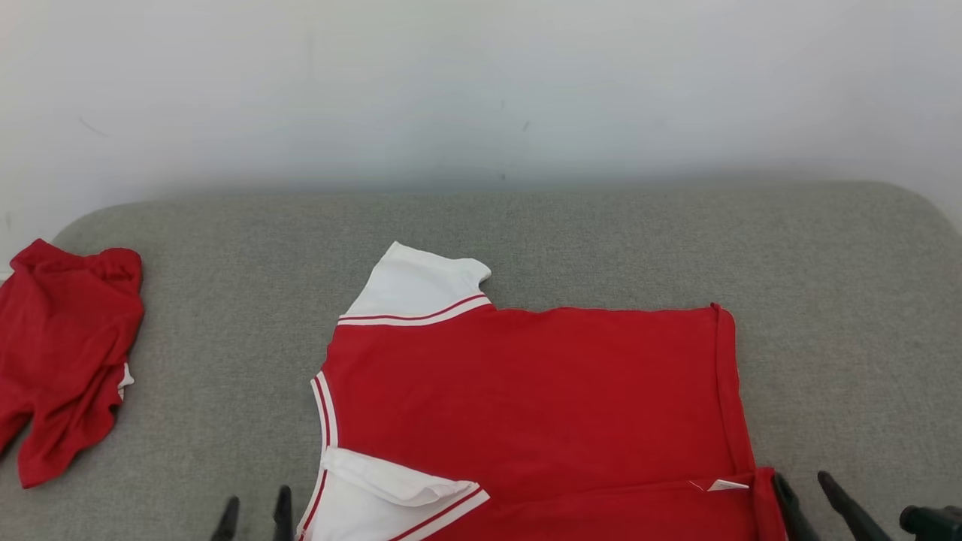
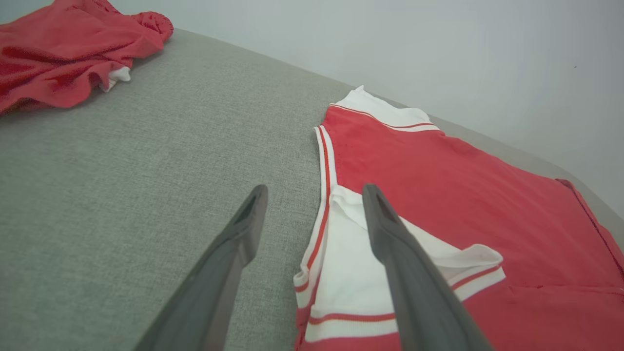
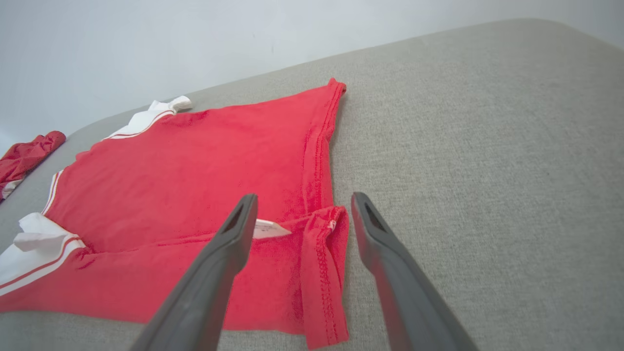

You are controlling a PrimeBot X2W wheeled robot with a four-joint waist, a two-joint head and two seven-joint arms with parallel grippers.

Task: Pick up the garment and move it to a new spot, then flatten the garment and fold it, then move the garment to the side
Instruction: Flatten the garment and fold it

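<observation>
The garment (image 1: 526, 391) is a red T-shirt with white, red-striped sleeves, spread flat on the grey cushion (image 1: 601, 240), collar to the left and hem to the right. Its near edge is folded over onto itself, with the near sleeve (image 2: 351, 273) lying on top and a small white tag (image 3: 268, 228) showing by the hem. My left gripper (image 1: 256, 500) stands open beside the collar, and its fingers (image 2: 314, 192) are clear of the collar edge. At the folded hem corner my right gripper (image 1: 800, 477) is open, and nothing sits between its fingers (image 3: 303, 199).
A second red garment (image 1: 64, 353) lies crumpled at the cushion's far left edge. A pale wall (image 1: 481, 90) rises behind the cushion. Bare grey fabric stretches behind and to the right of the shirt.
</observation>
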